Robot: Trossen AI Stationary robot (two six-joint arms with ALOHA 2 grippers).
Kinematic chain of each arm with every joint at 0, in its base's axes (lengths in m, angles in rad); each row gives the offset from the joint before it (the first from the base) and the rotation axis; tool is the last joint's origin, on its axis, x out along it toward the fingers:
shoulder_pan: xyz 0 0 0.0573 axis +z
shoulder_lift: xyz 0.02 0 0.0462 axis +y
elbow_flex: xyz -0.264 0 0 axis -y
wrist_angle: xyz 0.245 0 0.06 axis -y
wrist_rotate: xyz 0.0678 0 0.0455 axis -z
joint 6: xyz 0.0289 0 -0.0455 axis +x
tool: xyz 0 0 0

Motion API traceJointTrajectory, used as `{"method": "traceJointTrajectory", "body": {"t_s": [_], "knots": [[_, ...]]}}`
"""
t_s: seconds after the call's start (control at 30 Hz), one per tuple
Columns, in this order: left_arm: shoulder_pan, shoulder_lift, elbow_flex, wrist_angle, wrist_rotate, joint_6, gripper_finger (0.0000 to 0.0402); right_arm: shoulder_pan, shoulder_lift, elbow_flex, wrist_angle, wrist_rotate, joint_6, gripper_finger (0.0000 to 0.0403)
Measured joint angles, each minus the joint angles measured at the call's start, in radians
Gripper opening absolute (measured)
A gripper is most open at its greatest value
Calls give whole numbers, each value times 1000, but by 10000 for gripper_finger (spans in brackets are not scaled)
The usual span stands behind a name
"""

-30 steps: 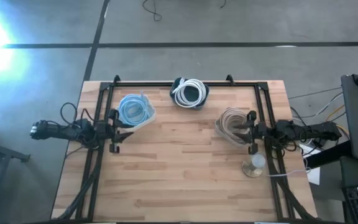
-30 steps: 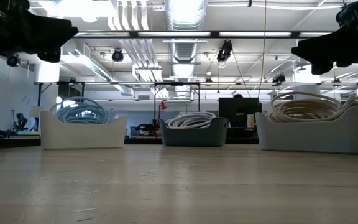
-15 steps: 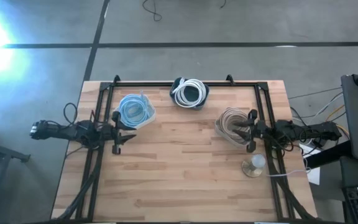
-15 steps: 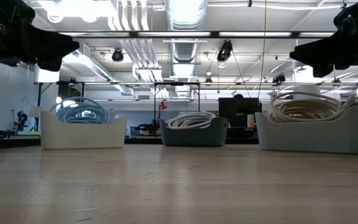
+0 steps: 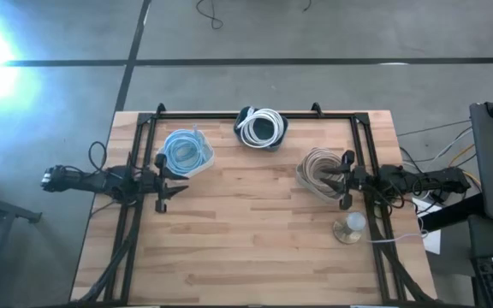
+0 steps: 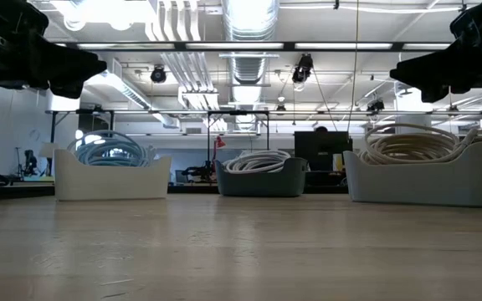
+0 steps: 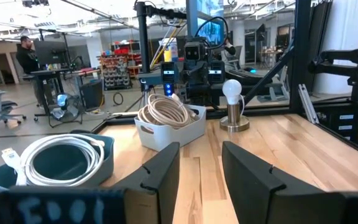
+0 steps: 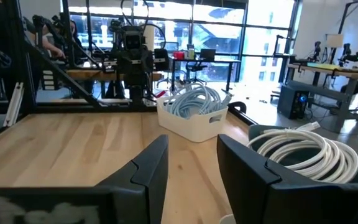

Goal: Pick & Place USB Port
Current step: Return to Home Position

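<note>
Table of wood, with light brown USB cable coils heaped in the pale bin at its right side (probably light and springy, best pinched across several loops). Both arms lie low and level at the table's sides, with the left gripper and right gripper spread and empty.

**A:** What stands on the table?
**B:** Three bins: a white bin of blue cable, left; a dark bin of white cable, centre; a pale bin of light brown cable, right.
**A:** And above?
**B:** Left arm, upper left; right arm, upper right.
</note>
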Motion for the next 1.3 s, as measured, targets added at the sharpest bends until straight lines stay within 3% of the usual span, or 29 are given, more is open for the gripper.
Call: {"method": "traceJointTrajectory", "body": {"t_s": [0.53,1.3], "knots": [[0,0,0,1,0,0,136,0,0,0,0,0,1,116],[0,0,0,2,0,0,136,0,0,0,0,0,1,128]]}}
